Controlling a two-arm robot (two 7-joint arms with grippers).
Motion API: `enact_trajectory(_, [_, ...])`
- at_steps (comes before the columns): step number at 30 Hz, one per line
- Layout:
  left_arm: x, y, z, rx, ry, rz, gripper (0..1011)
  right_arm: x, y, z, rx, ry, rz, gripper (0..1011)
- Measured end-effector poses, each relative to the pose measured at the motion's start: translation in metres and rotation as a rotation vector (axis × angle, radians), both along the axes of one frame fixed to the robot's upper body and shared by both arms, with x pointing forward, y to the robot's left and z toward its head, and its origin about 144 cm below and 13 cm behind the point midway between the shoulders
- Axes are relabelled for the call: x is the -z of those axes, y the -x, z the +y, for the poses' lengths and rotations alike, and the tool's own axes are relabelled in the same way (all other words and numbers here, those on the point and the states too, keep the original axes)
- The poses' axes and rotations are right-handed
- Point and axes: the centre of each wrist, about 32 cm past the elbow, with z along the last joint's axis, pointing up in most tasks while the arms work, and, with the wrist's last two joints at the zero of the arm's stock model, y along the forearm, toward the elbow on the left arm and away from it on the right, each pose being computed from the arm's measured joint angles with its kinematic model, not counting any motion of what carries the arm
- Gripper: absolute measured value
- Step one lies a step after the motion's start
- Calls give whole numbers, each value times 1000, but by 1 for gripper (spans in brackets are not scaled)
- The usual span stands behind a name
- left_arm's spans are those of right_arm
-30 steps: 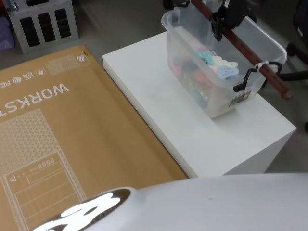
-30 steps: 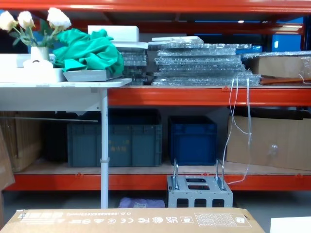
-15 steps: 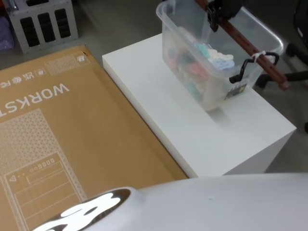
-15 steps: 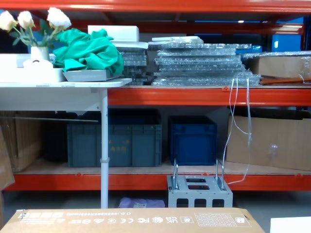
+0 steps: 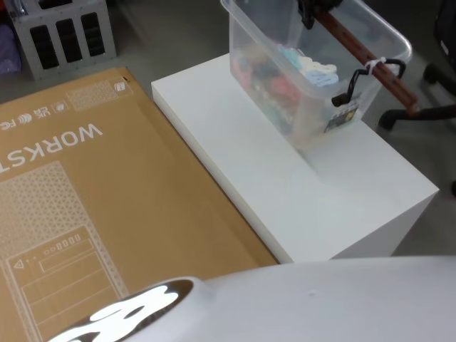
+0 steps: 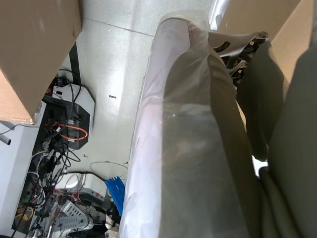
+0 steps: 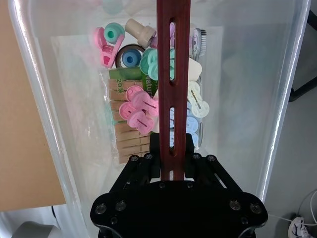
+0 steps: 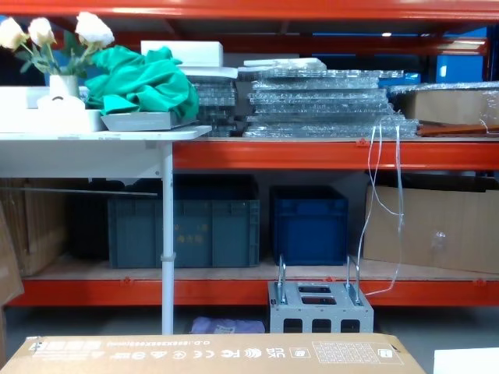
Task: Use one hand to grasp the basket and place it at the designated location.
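Note:
The basket (image 5: 285,92), a translucent whitish bin, hangs just above the far part of the white table (image 5: 285,206), and its shadow falls on the tabletop. Its dark red-brown handle bar (image 5: 370,68) runs across the top, held by a black clip and a white zip tie (image 5: 372,65). My right gripper (image 5: 311,8) comes in at the head view's top edge. The right wrist view shows this gripper (image 7: 173,153) shut on the handle bar (image 7: 173,74), over the bin's rim (image 7: 34,94) and the colourful clips and pegs (image 7: 138,111) inside.
A large flat cardboard box (image 5: 78,192) lies to the left of the table. A grey perforated metal box (image 5: 63,32) stands on the floor behind it, also seen from the chest (image 8: 320,308). Black chair legs (image 5: 427,110) are at the right. Orange shelving (image 8: 327,152) stands beyond.
The basket has risen off the table and shifted away and a little left with my right gripper still on its handle bar. The chest view is unchanged.

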Motion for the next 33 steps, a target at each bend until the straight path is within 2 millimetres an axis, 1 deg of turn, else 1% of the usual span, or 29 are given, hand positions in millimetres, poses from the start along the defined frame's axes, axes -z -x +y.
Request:
enact_trajectory(9, [0,0,0,0,0,0,0,-7,-9,5,-26,3,1,240])
enact_trajectory(23, [0,0,0,0,0,0,0,-25,-25,13,-70,16,3,239])
enact_trajectory(33, [0,0,0,0,0,0,0,-30,-31,19,-102,16,7,239])
